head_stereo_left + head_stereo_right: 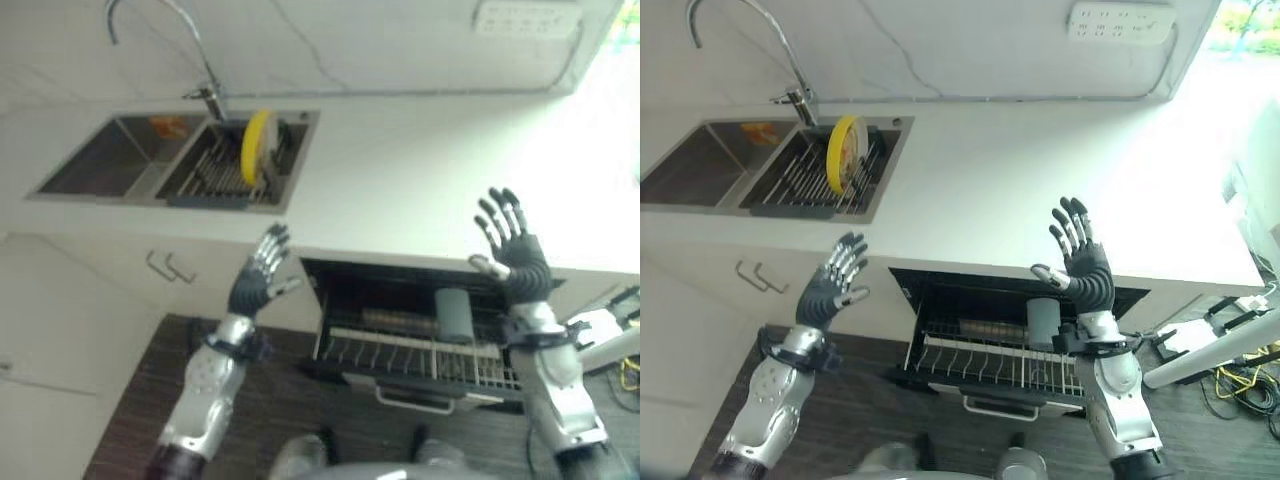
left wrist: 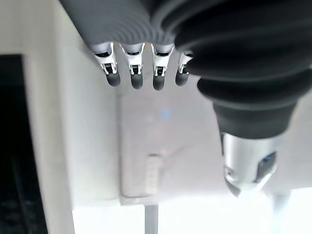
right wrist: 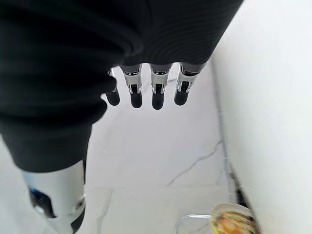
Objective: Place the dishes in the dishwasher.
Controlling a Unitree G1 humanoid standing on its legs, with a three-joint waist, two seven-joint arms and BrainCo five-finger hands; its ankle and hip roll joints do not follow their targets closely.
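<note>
Yellow plate point(image 1: 844, 151) on edge in sink rack point(image 1: 805, 185), far from open dishwasher rack point(image 1: 990, 365) holding grey cup point(image 1: 1042, 322); left hand point(image 1: 830, 285), right hand point(image 1: 1077, 262) both spread, empty; risk: clipping faucet point(image 1: 790, 60), dropping plate.

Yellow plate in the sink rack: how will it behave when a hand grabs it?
The yellow plate stands on edge between the wires of the sink rack, so it probably tips or rolls sideways if nudged. It looks rigid, likely not floppy. Its surface looks smooth, so it may slip between fingers; whether it is breakable can't be told.
</note>
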